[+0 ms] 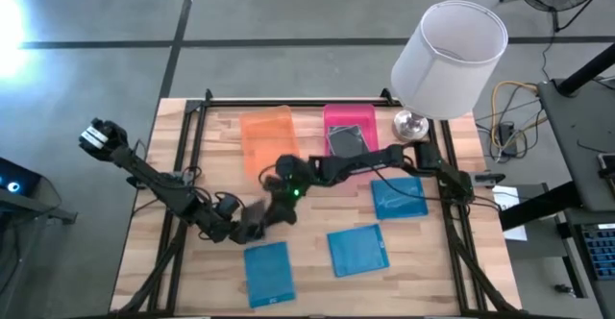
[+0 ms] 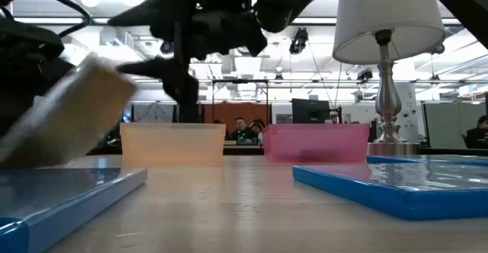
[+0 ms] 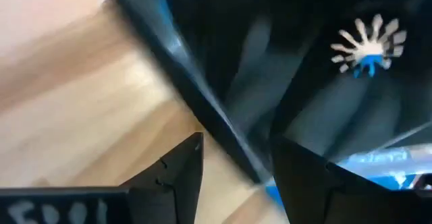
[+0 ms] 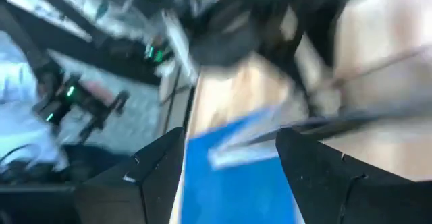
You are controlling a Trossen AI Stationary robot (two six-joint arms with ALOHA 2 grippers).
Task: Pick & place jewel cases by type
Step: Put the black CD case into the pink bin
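I see both grippers meeting at the centre of the high view — the left gripper (image 1: 258, 225) part open by a dark case (image 3: 283, 69) tilted off the table (image 1: 163, 233), the right gripper (image 1: 279, 186) just above it, fingers spread. Three blue cases (image 1: 268, 271) lie across the lower right. One dark case (image 1: 348, 139) sits in the pink tray (image 1: 332, 115) at upper centre, the orange tray (image 1: 266, 136) beside it on the left.
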